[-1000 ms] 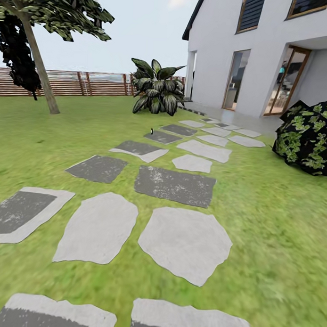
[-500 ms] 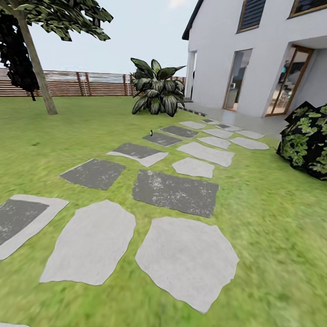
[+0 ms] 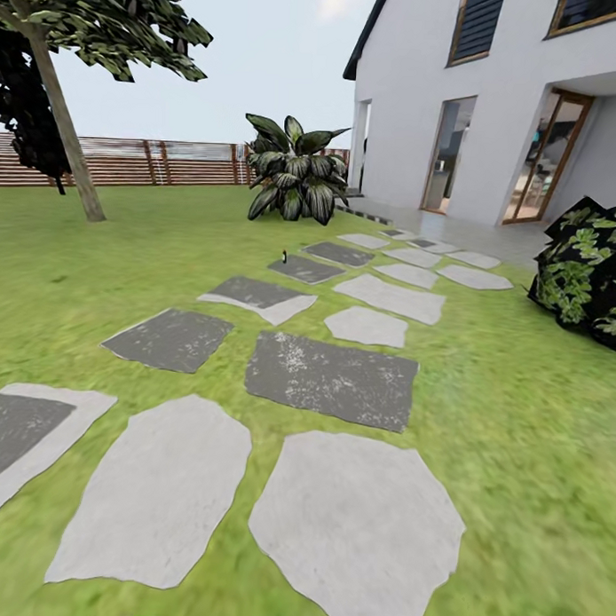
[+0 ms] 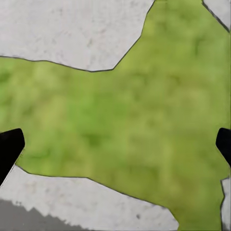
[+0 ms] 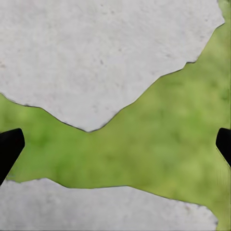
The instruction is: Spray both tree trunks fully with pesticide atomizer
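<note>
While I roll forward along the path, the nearest pale grey paving stones [image 3: 358, 523] have slid down and grown in my head view, and the row that sat at the bottom edge a second ago has dropped out of sight; that is my own camera advancing, not the stones shifting. Both arms hang over this ground: my left end effector [image 4: 115, 144] is spread wide with nothing between its dark fingertips [image 4: 9, 147], above blurry green grass floor [image 4: 125, 120], and my right end effector [image 5: 115, 144] is equally wide and empty over a grey slab edge.

Further on, the small dark pesticide atomizer [image 3: 284, 253] stands on the grass just beside a dark grey flagstone [image 3: 306, 269], still well ahead of me, so pickup has not begun and more driving is needed.

Beyond it rises a broad-leaved striped plant [image 3: 295, 179]; far left, a grey-brown tree trunk [image 3: 72, 149] leans before the brown slatted wooden fence [image 3: 162, 163], my later spraying target.
</note>
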You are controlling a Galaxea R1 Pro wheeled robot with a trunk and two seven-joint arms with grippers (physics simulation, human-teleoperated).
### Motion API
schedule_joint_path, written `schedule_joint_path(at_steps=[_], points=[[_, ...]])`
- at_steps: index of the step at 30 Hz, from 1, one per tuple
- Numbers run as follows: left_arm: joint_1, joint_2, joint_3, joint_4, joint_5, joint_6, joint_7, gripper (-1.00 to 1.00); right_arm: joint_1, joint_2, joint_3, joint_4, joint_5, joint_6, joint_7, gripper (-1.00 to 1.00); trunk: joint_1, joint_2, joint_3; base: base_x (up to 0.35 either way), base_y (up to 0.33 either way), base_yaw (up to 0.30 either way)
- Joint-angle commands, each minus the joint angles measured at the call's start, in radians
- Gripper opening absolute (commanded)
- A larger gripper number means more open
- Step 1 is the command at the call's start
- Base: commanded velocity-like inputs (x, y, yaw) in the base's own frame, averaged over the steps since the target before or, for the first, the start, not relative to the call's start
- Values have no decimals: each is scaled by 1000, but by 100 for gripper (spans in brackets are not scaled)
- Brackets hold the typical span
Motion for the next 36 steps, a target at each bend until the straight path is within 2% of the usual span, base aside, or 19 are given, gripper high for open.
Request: schedule_joint_path(at_steps=[1,36], points=[[-1,0,2,1,0,-3,0,100,-1,0,0,1,0,-3,0,100,0,0,-1,338,0,0],[-1,0,4,2,0,-3,0,100,0,0,0,2,1,-3,0,100,0,0,-1,338,0,0]])
